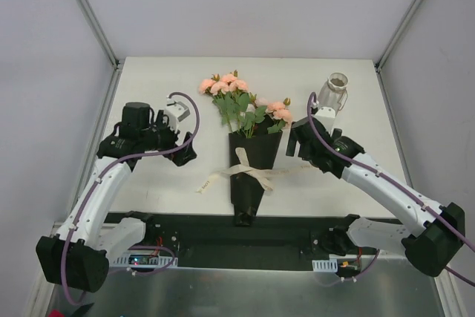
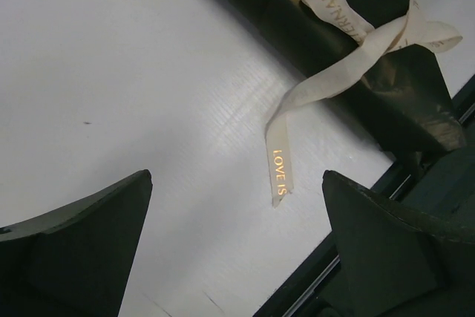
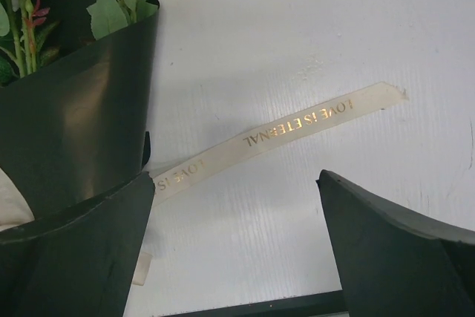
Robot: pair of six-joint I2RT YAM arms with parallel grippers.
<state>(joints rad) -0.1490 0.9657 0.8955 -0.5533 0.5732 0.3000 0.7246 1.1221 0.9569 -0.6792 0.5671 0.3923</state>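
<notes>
1. Evidently, an approach is in hand: both grippers are held raised beside a bouquet [image 1: 256,159] that is laid on the white table [image 1: 159,83], with its pink flowers [image 1: 228,85] pointed away from the arm bases.
2. The left gripper [image 1: 185,152] is seen spread open and empty above bare table, just left of the black wrap [image 2: 415,102]. A loose end of the cream ribbon [image 2: 280,176] is framed between its fingers.
3. The right gripper [image 1: 292,143] is likewise held wide apart with nothing in it, close to the wrap's right edge. A second ribbon tail [image 3: 297,124] is stretched out beneath it.
4. A glass jar [image 1: 336,91] is stood beyond the right wrist, apart from the bouquet.
5. A grasp, it is judged, would call for a careful descent onto the thin, flat ribbon, or a closing on the wrap's sides, with the blooms left uncrushed.
</notes>
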